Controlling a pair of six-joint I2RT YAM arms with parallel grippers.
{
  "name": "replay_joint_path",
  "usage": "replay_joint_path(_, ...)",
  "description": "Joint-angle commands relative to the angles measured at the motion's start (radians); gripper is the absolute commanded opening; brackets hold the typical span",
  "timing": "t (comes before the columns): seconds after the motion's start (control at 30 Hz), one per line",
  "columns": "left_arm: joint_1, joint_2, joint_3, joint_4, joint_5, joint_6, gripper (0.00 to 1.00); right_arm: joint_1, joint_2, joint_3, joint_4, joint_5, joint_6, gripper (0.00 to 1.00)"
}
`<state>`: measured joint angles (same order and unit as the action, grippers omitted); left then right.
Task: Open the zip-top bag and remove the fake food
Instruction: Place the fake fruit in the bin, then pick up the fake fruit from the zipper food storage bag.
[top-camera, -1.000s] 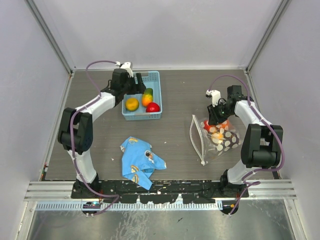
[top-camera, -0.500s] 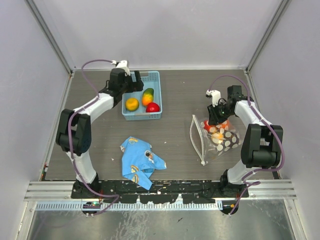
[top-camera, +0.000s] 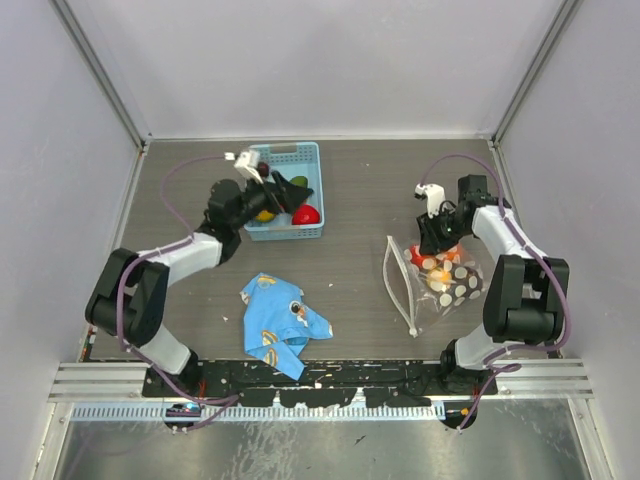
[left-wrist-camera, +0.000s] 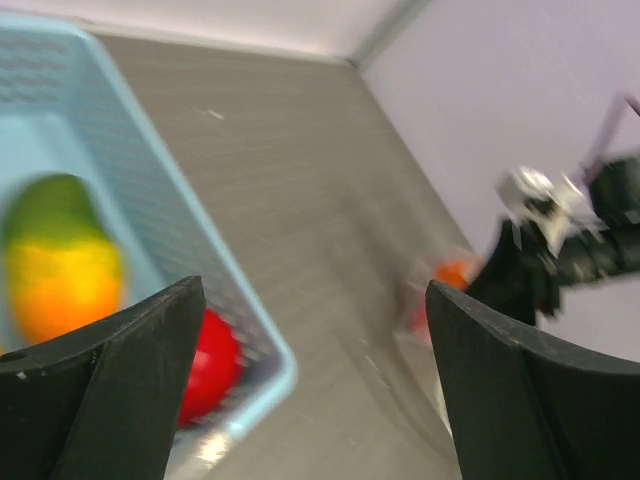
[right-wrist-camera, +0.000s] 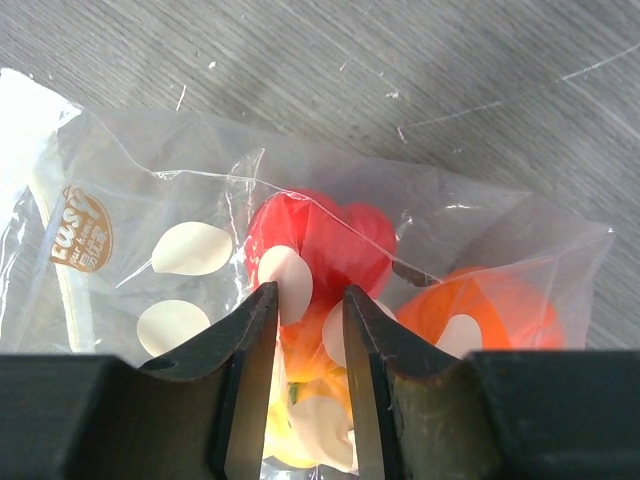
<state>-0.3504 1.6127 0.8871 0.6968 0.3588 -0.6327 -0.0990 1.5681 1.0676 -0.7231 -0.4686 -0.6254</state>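
The zip-top bag (top-camera: 440, 282) lies at the right, clear with white dots, its white zip strip (top-camera: 401, 285) along the left edge. Red (right-wrist-camera: 322, 240), orange (right-wrist-camera: 492, 308) and yellow (right-wrist-camera: 300, 425) fake food shows through the film. My right gripper (top-camera: 437, 243) (right-wrist-camera: 308, 292) sits on the bag's far end. Its jaws stand a narrow gap apart, over the film with food inside. My left gripper (top-camera: 292, 190) (left-wrist-camera: 312, 290) hangs wide open and empty over the blue basket (top-camera: 285, 236). In the basket lie a green-to-orange fruit (left-wrist-camera: 60, 270) and a red one (left-wrist-camera: 212, 365).
A crumpled blue cartoon-print cloth (top-camera: 280, 322) lies near the front, left of centre. The basket's wall (left-wrist-camera: 150, 200) stands close to my left fingers. Grey walls close in the table on three sides.
My left arm has raised its gripper and dropped its elbow toward the near left, and its jaws have opened wide over the basket. The right gripper and bag shifted only slightly.
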Motion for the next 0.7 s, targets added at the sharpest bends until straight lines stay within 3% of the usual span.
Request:
replay_joint_path(0.0,-0.189,-0.094,-0.110,0.214,0.059,0.064,0.89,-0.015,-0.088,-0.017,-0.024,0.000,-0.017,0.39)
replay_joint_path(0.13,-0.366,-0.065,-0.171,0.270,-0.016,0.181,0.75,-0.035,-0.162,-0.024,-0.005,-0.050,-0.024,0.41)
replay_joint_path(0.33,-0.515,0.109,-0.165,0.431,-0.071,0.214,0.39,-0.090,-0.297,-0.047,0.030,-0.134,-0.029,0.42)
replay_joint_path(0.67,-0.691,0.346,-0.054,0.548,-0.169,0.334,0.38,-0.202,-0.331,-0.082,0.041,-0.106,-0.050,0.42)
